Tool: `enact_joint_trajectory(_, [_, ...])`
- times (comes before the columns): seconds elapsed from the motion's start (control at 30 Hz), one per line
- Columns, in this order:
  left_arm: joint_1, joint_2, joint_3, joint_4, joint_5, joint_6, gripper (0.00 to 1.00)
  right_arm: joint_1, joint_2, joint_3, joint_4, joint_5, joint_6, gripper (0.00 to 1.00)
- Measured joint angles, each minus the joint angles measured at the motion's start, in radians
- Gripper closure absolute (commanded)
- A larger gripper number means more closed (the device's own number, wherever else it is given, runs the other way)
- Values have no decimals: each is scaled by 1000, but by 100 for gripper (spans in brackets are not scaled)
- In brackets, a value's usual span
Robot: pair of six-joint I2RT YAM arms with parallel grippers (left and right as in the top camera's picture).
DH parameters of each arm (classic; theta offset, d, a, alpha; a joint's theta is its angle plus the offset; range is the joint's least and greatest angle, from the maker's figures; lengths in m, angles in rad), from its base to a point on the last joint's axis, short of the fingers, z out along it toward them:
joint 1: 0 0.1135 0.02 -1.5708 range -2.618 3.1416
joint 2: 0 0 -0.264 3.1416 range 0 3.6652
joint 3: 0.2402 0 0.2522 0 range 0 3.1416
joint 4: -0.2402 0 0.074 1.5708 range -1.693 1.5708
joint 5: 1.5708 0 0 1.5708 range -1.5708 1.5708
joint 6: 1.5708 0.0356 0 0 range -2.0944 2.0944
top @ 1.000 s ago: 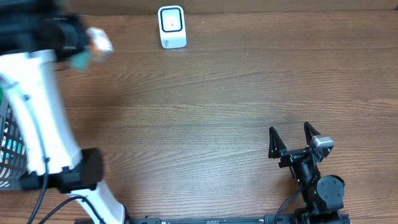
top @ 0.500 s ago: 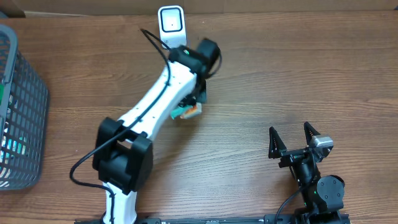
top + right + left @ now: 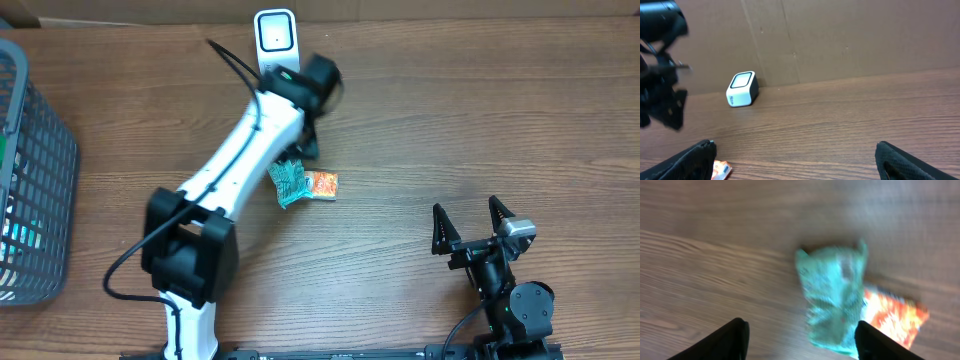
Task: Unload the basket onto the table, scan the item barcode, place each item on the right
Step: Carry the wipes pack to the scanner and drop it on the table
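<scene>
Since the left wrist view shows both dark fingers (image 3: 735, 340) standing far apart with the packet's teal end showing between them, we record the left gripper (image 3: 801, 326) as spread wide and holding nothing. The packet (image 3: 303, 184), teal at one end and orange at the other, lies flat on the table (image 3: 480, 120), just beyond the fingertips and free of them. From overhead it sits near the middle of the table, a little in front of the scanner (image 3: 276, 35) and not touching it.

The scanner stands at the far edge with its window turned toward the arms, which we judge is so that an item can be held up to it. The right gripper (image 3: 465, 207) is parked at the near edge, jaws fully apart and empty, well clear of the work.

Limits of view:
- The wrist picture is blurred, so we cannot find a barcode or tell which face of the packet is up.
- Overhead, the left wrist housing covers its own fingers.
- The basket (image 3: 40, 150) is cut off at the left edge, and its contents are unclear.
</scene>
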Motion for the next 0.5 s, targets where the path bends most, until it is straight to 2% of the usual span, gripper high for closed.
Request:
enact_joint_trajectory(0.13, [97,-13,79,-19,17,49,44,0,0,0,0,0,0,0])
enact_joint_trajectory(0.3, [205,-15,232,-149,62,84,44,0,0,0,0,0,0,0])
enact_joint_trajectory(0.4, [277,-19,394,-236,76,92,38,0,0,0,0,0,0,0])
enact_joint_trajectory(0.47, [342,-32,505,-294,80,95,29,0,0,0,0,1,0,0])
enact_joint_trajectory(0.5, [381,-44,559,-322,81,95,21,0,0,0,0,0,0,0])
